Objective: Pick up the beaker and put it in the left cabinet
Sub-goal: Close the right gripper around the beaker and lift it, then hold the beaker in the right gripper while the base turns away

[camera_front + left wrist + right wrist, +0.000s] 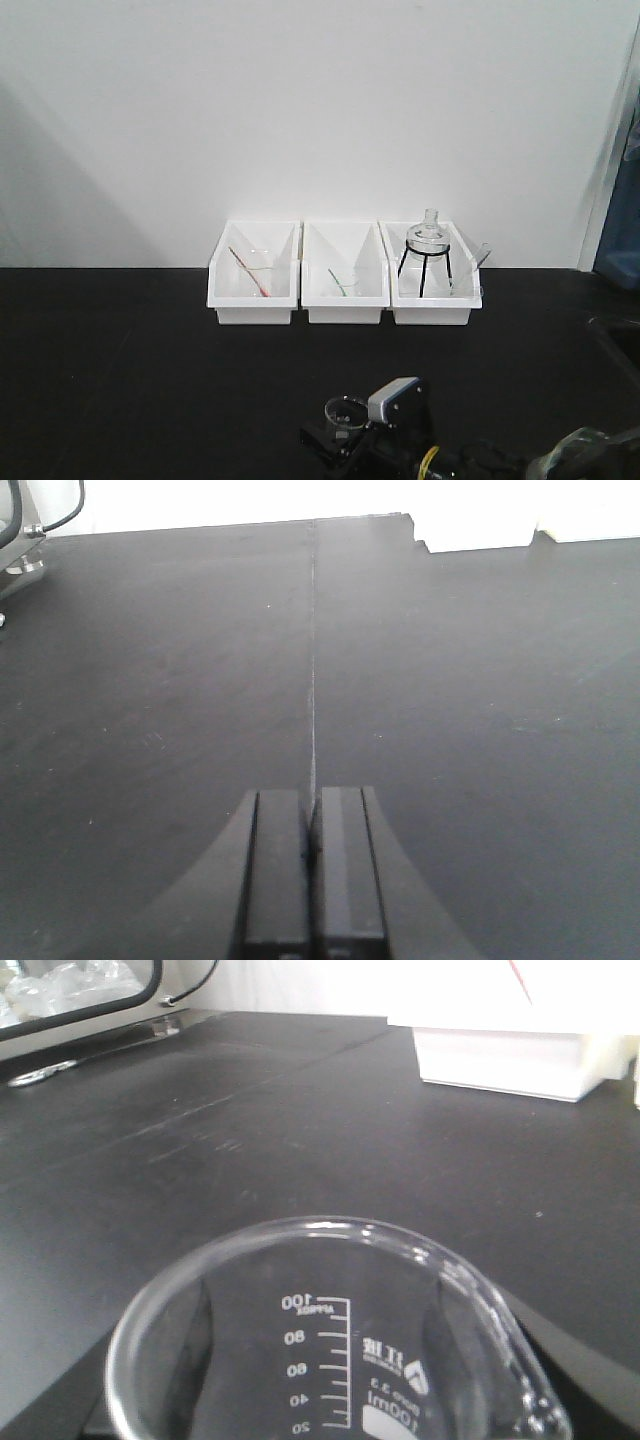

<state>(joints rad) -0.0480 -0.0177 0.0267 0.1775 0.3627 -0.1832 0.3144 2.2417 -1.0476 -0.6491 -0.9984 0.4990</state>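
One beaker [346, 411], clear glass with white marks, well in front of the middle bin [343, 313], low over the black table [150, 380]; lifted or resting, cannot tell. Clamped across its wall below the rim by the right gripper [346, 428], dark jaws seen through the glass either side. Left gripper [312, 872] pressed closed on nothing. Likely light, stiff, slick and breakable: best held mid-wall as now, squeeze gentle, kept upright, no knocks on anything hard. Cabinet in no view.
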